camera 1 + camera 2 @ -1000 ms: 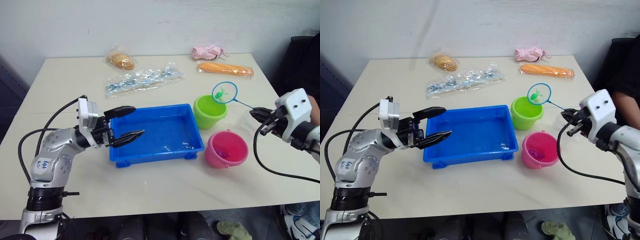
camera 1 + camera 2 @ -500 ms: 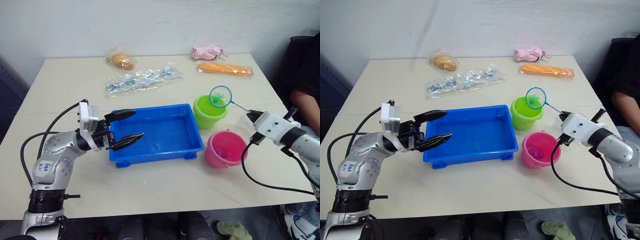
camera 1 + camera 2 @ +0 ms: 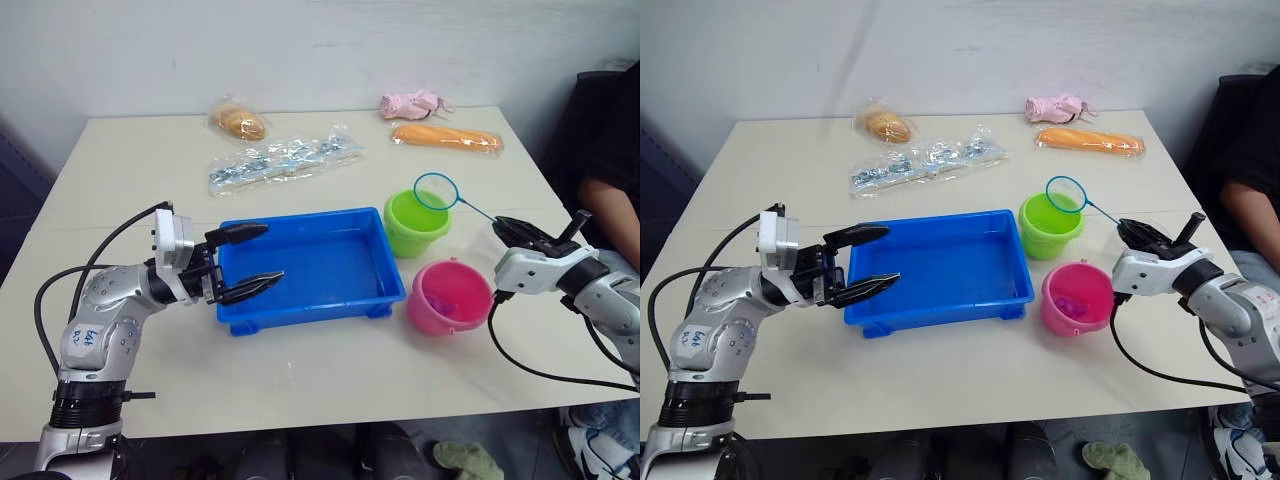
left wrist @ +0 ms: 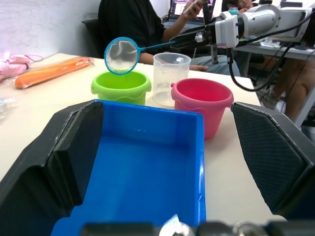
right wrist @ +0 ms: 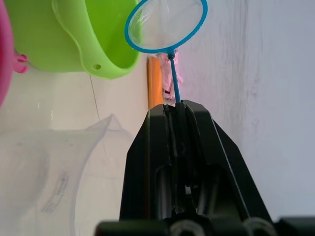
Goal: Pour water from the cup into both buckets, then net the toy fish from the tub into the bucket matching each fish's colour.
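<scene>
So I've got the right gripper (image 5: 179, 110) pinched tight on the handle of the little net (image 3: 433, 191), fingers pressed together with the thin blue stick between them. The hoop sticks out well past the fingertips, hanging over the far rim of the green bucket (image 3: 417, 222), and it looks empty to me. The pink bucket (image 3: 449, 297) sits just beside the gripper on its inner side, and the clear cup (image 4: 171, 72) is right under my wrist, close to the fingers.

The left gripper (image 3: 255, 260) has its fingers spread wide at the left end of the blue tub (image 3: 310, 265), one finger over the rim, holding nothing.

My worry is the handle: it's so skinny that it could roll in the pinch, and then the hoop tilts and won't scoop flat. Also, swinging back to the tub means passing over both buckets, so a low sweep could clip a rim and tip water. I honestly can't make out any toy fish in the tub from here.
</scene>
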